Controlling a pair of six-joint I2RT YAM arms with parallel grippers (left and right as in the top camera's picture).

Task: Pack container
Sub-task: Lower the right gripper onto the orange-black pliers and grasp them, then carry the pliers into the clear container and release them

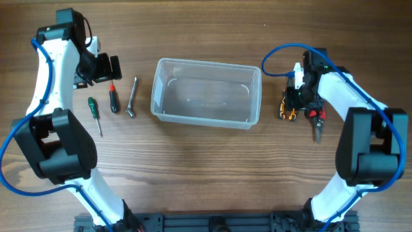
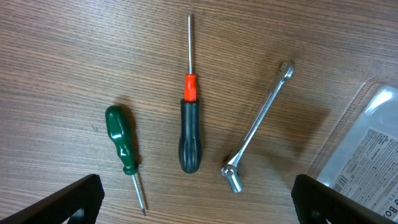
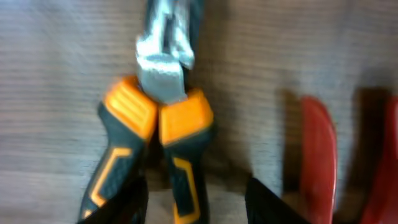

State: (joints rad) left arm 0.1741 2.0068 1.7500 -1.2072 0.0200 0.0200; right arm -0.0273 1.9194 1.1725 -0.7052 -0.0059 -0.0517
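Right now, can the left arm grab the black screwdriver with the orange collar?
Probably yes. The left gripper hangs open close above the black screwdriver, which lies flat on the table, clear of the green screwdriver and the wrench beside it.

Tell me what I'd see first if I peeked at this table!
A big clear container sits empty in the middle. On its left lie a green screwdriver, a black screwdriver and a silver wrench. On its right, the right gripper is closing on orange-handled pliers, with red-handled pliers beside them.
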